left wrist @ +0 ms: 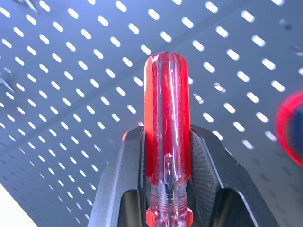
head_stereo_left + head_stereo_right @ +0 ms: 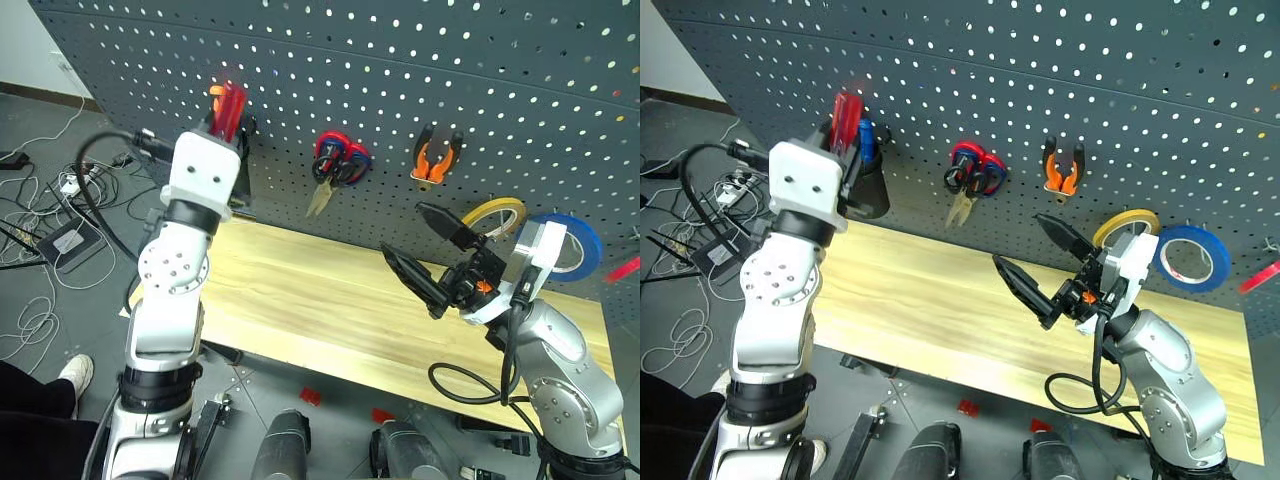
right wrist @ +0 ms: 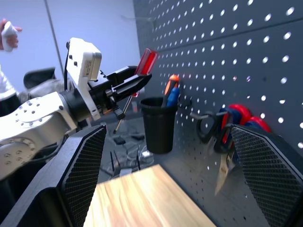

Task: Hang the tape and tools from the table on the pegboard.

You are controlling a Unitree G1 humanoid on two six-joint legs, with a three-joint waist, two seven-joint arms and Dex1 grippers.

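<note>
Left claw (image 2: 228, 112): you have it clamped on the screwdriver (image 1: 166, 142) by its clear red handle, raised in front of the pegboard (image 2: 400, 90), just beside the black cup (image 3: 158, 124).
Right claw (image 2: 432, 252): your jaws stand wide with nothing between them, hovering over the bench (image 2: 330, 300), well apart from the left one.
Done, as you can judge: pliers (image 2: 436, 155) with orange-and-black handles hang on the board; scissors (image 2: 338, 165) hang beside them, though their loops look red and blue, so you cannot be sure these are the wanted pair.
Tape: a yellow roll (image 2: 495, 213) and a blue roll (image 2: 572, 243) hang on the board; you cannot make out a thin red-pink ring anywhere.
Cup contents: another orange-and-blue handle (image 3: 171, 90) already stands in the cup.
Bench: you see no tools lying on the visible wood.
Left to do: seat the screwdriver you hold, probably in the cup or on a hook; after that, little seems to remain.
</note>
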